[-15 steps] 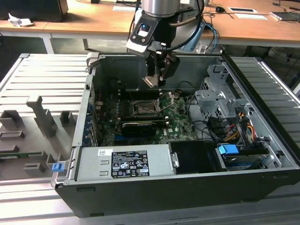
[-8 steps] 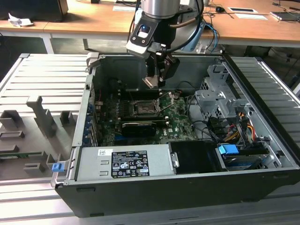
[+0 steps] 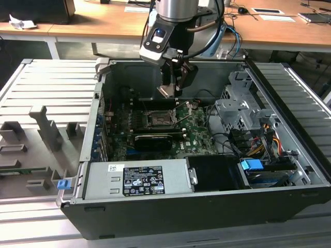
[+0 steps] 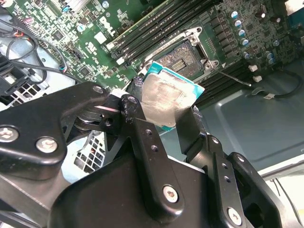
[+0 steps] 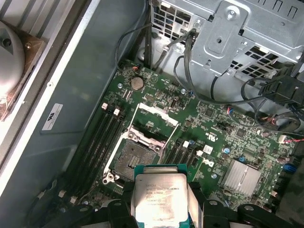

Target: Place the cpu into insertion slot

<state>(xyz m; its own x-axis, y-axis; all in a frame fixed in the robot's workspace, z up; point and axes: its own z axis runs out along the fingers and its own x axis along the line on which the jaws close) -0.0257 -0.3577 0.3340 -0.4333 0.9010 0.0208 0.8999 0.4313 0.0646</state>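
Closest to the wrist, the fingers (image 4: 190,128) are closed on the cpu (image 4: 171,92), pinching it by two opposite edges with its dull metal top towards the second wrist view. The gripper (image 3: 173,85) hangs inside the open computer case (image 3: 207,217). The chip is in the air, clear of the board.

Just beyond the chip lies the insertion slot (image 5: 135,154). Its contact field is bare and dark, and its silvery load frame (image 5: 154,118) is swung open on the far side. I judge the step in hand to be lining the chip up over that socket.

To do it well I would:

- square the chip's edges to the socket's frame, since in the exterior view it looks tilted against the motherboard (image 5: 213,142), though I cannot be sure how much;
- get it level before it goes any lower, because a corner landing first could bend contacts;
- mind the thin wire lever (image 4: 232,78) beside the socket, and the raised frame, which the fingers could catch.

Further out, the memory slots (image 5: 102,137) flank the socket, and the long black card (image 3: 152,140) lies well apart from the chip.
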